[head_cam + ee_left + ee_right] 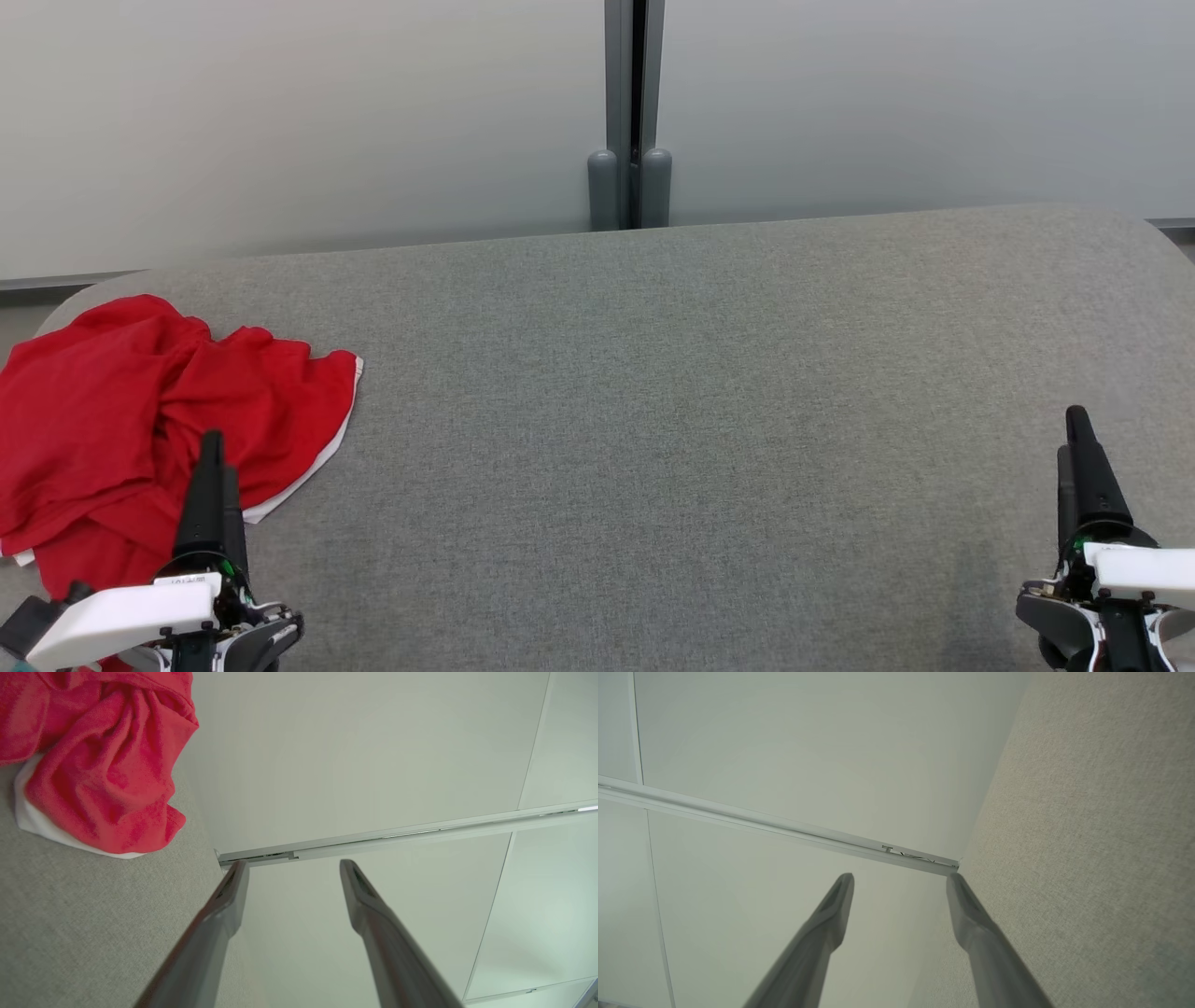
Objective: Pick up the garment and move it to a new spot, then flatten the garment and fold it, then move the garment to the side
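Grey fabric table (709, 392), pale wall panels (280, 121), grey vertical post (632, 112)

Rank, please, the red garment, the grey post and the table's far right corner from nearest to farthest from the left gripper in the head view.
From the left gripper:
1. red garment: just by it, at the table's left end.
2. grey post: behind the table's far edge, near the middle.
3. table's far right corner: diagonally across, at the back right.

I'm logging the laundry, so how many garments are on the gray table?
1. The red garment lies crumpled at the left end of the gray table, by the left hand. Its folds could hide another.
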### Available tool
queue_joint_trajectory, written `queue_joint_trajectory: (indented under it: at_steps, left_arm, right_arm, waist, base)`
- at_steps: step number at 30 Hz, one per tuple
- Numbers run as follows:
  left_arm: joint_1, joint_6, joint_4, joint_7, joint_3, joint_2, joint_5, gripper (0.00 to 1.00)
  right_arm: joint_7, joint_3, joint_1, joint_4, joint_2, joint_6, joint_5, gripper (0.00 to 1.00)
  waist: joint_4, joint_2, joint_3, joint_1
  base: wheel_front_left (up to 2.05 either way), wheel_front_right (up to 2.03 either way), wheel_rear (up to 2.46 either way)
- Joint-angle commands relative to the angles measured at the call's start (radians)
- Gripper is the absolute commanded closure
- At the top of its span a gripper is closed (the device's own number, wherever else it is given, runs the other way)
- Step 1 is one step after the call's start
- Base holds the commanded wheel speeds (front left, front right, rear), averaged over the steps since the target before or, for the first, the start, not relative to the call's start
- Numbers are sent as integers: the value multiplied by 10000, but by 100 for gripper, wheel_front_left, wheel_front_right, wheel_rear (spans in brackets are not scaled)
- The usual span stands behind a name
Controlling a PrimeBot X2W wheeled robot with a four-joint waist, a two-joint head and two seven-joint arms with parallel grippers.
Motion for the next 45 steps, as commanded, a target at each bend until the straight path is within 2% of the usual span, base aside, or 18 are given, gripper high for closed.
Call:
queue_joint_trajectory:
  at_steps: [1, 8, 16, 20, 23, 29, 35, 39, 45]
  left_arm:
    - [-352, -6, -250, -82, 107, 99, 201, 0]
    - [-540, -8, -888, -369, 421, 106, 1273, 0]
    - [-684, 35, -1692, -666, 417, 118, 2639, 0]
    - [-712, 150, -2083, -807, 172, 120, 3685, 0]
    - [-742, 510, -2385, -909, -42, 125, 4238, 0]
    - [-706, 965, -2863, -1108, -717, 129, 5901, 0]
    - [-592, 1448, -2798, -1287, -1490, 135, 7449, 0]
    - [-532, 1808, -2674, -1408, -1842, 140, 8008, 0]
    - [-464, 1954, -2405, -1549, -2286, 142, 9110, 0]
  right_arm:
    - [-105, -35, -320, -295, -80, 5, -430, 0]
    - [-391, -77, -498, -1106, -177, 5, -2484, 0]
    - [-697, 16, -638, -1634, -313, 5, -4874, 0]
    - [-836, 180, -692, -1967, -416, 6, -6053, 0]
    - [-940, 355, -624, -2146, -504, 6, -6775, 0]
    - [-1138, 666, -586, -2298, -638, 6, -7935, 0]
    - [-1318, 873, -623, -2260, -732, 6, -9011, 0]
    - [-1435, 909, -624, -2181, -716, 6, -9677, 0]
    - [-1581, 949, -592, -2067, -642, 6, -10344, 0]
  waist:
    - [0, 0, 2, 0]
    - [13, 0, 29, 0]
    - [7, 0, 64, 0]
    - [10, 0, 86, 0]
    - [11, 0, 105, 0]
    - [-3, 0, 164, 0]
    - [-1, 0, 198, 0]
    - [21, 0, 204, 0]
    - [42, 0, 183, 0]
  base:
    - [0, 0, 0]
    - [0, 0, 0]
    - [0, 0, 0]
    - [0, 0, 0]
    - [0, 0, 0]
    - [0, 0, 0]
    - [0, 0, 0]
    - [0, 0, 0]
    - [0, 0, 0]
